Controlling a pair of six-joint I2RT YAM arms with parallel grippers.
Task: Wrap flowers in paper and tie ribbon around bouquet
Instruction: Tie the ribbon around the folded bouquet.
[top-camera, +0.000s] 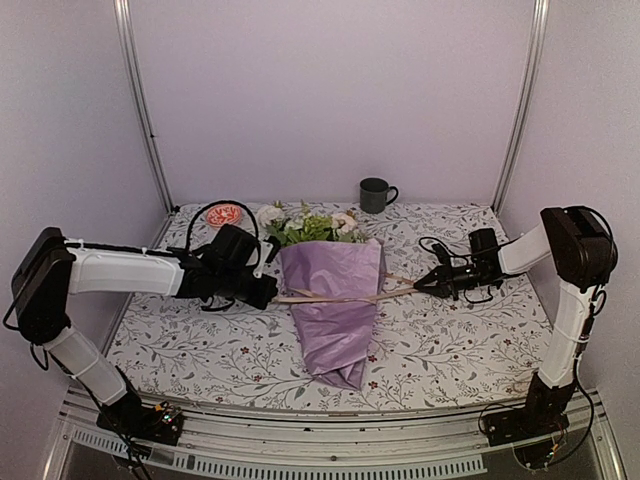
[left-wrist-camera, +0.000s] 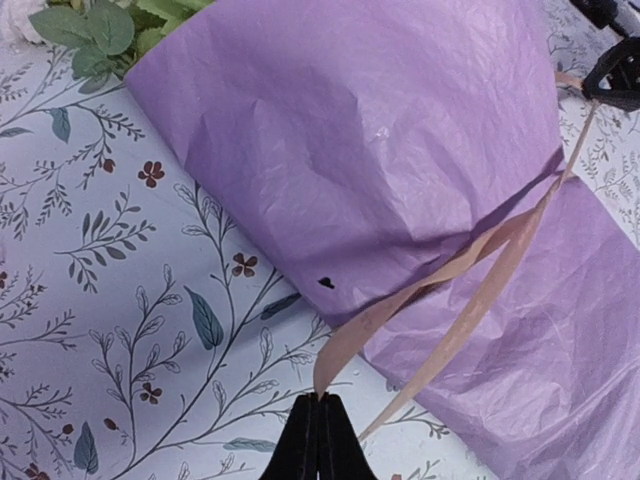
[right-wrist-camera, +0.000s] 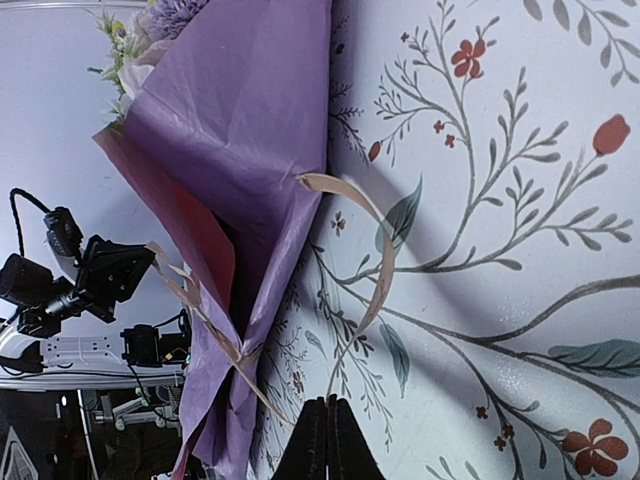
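Note:
The bouquet lies in the middle of the cloth, a lilac paper (top-camera: 335, 300) cone with its point toward the near edge. Pink, white and green flowers (top-camera: 310, 225) stick out of its far end. A beige ribbon (top-camera: 330, 297) crosses the cone's waist and pinches it. My left gripper (top-camera: 268, 293) is just left of the cone, shut on one ribbon end (left-wrist-camera: 345, 345). My right gripper (top-camera: 420, 285) is to the right, shut on the other end, which curls up from its tips (right-wrist-camera: 378, 250). Both ribbon ends run back to the crossing on the paper (left-wrist-camera: 380, 150).
A dark green mug (top-camera: 376, 194) stands at the back, right of centre. A small pink-and-white object (top-camera: 224, 214) lies at the back left, behind my left arm. The floral table cloth (top-camera: 450, 340) covers the whole table, with metal frame posts at the back corners.

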